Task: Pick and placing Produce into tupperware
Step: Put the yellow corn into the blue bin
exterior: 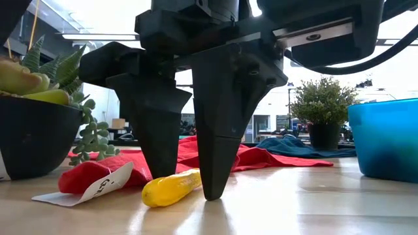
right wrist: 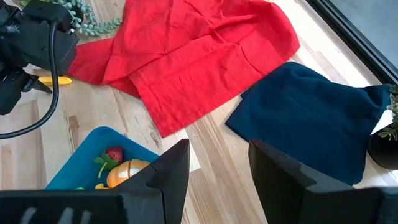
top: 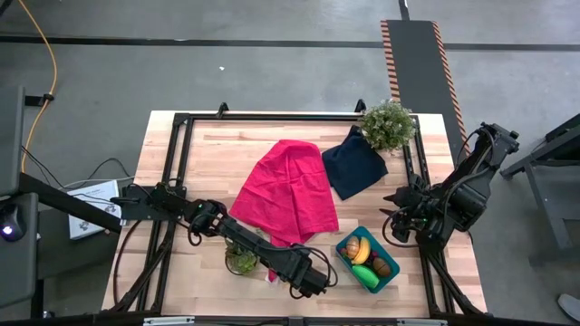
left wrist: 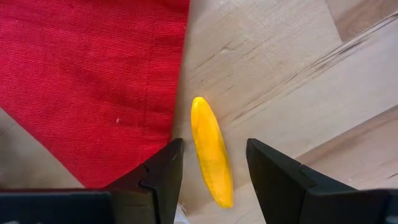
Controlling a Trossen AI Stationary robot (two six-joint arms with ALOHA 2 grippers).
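Left gripper [left wrist: 210, 168] stands on the table, jaws parted around the yellow banana [left wrist: 211, 149], not squeezing it. All but the left wrist view show the tupperware [top: 347, 260] just beyond; right gripper [right wrist: 217, 168] waits parted.

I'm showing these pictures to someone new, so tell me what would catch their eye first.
The big red cloth spread across the middle of the table stands out most. Next comes the left hand, lowered near the front edge with its open fingers on either side of a yellow banana lying beside that cloth. To the right sits the teal tub with colourful toy produce inside.
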